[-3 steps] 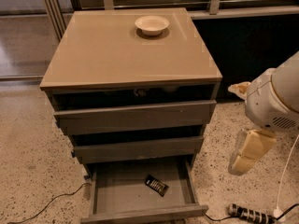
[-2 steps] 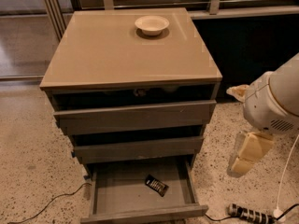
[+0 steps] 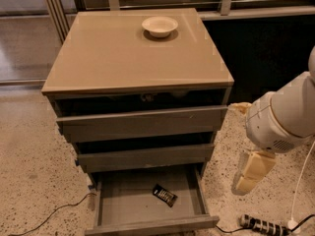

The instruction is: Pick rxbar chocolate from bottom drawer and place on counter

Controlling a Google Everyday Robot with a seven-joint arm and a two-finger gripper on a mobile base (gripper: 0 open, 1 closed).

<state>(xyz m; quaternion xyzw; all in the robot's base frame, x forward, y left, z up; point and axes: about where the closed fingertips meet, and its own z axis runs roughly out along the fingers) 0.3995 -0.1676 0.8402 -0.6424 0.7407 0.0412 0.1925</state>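
While the rxbar chocolate (image 3: 164, 195) lies diagonally in the bottom drawer (image 3: 123, 203), the gripper (image 3: 252, 173) hangs outside its right wall; it is open and empty.

- arm (image 3: 295, 100): glossy white, smooth rounded shell segments with fine seams between them; enters at the view's 3 o'clock edge.
- joint housing (image 3: 273, 127): bulbous white shell; small patch of fine dotted perforations on its underside.
- tab (image 3: 239, 107): small, cream-yellow, at the housing's 10 o'clock.
- gripper (image 3: 252, 172): pale cream-yellow, blocky, tapering downward, matte finish; located at the housing's 7 o'clock, at 4 o'clock in the view.
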